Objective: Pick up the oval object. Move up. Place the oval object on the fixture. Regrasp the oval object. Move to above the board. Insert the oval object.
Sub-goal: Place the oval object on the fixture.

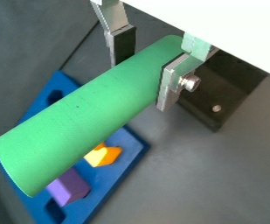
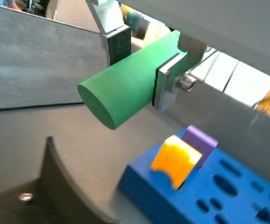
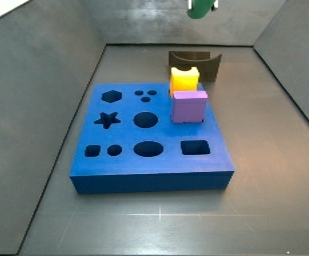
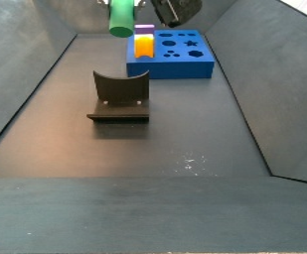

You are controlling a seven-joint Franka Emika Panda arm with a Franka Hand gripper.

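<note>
The oval object (image 1: 85, 114) is a long bright green peg, and my gripper (image 1: 143, 66) is shut on it near one end. The dark pad of one finger (image 1: 121, 48) presses one side and a silver finger plate (image 1: 172, 83) the opposite side. In both wrist views the peg (image 2: 125, 83) hangs high above the floor. In a side view the peg (image 4: 121, 17) hangs well above and behind the fixture (image 4: 120, 96), near the blue board (image 4: 183, 58). The fixture (image 3: 194, 62) stands just behind the board (image 3: 143, 135). Only the peg's tip (image 3: 201, 7) shows there.
A yellow block (image 3: 185, 77) and a purple cube (image 3: 189, 105) stand in the board's holes on the side near the fixture. Grey walls (image 3: 63, 90) slope up around the floor. The fixture's dark edge (image 2: 67, 188) and the board (image 2: 225, 192) lie below the peg.
</note>
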